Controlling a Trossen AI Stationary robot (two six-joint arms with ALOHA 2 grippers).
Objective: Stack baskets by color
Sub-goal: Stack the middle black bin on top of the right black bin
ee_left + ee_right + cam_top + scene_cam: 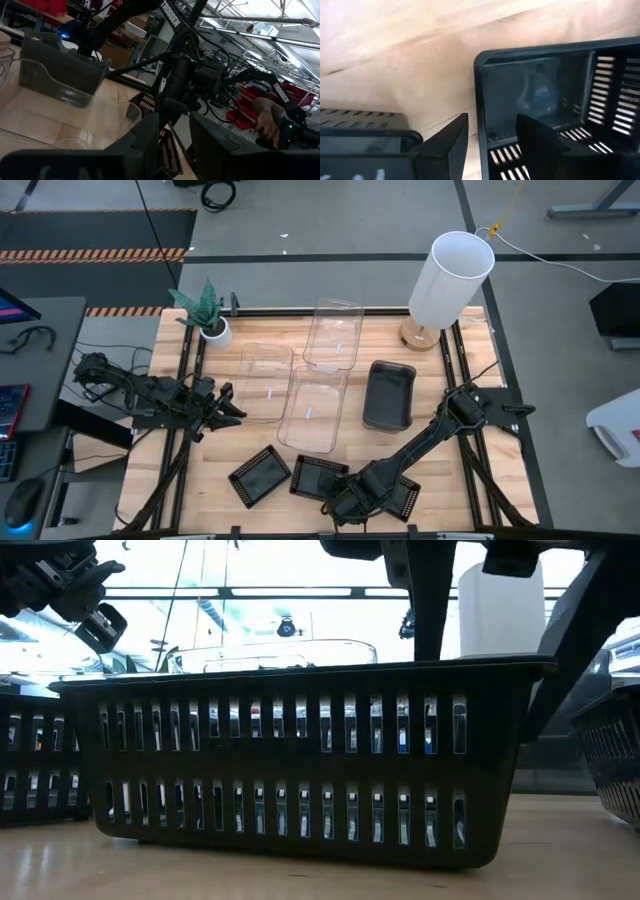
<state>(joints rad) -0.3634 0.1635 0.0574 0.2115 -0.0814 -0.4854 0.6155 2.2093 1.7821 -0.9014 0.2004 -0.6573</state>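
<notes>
Three black baskets sit near the table's front edge: left [260,475], middle [318,477] and right [405,495]. My right gripper [345,505] points down, open, at the middle basket's right end. In the right wrist view its fingers [490,140] stand on either side of a black basket's [545,85] end wall [480,100], one inside and one outside. Three clear baskets [265,385] [315,410] [333,332] and a grey basket [390,395] rest on their bottoms mid-table. My left gripper [228,408] waits open at the left.
A white lamp shade [450,280] stands at the far right and a small potted plant [208,315] at the far left. A second black basket [360,131] lies close beside my right gripper. A person's hand [267,125] shows beyond the table.
</notes>
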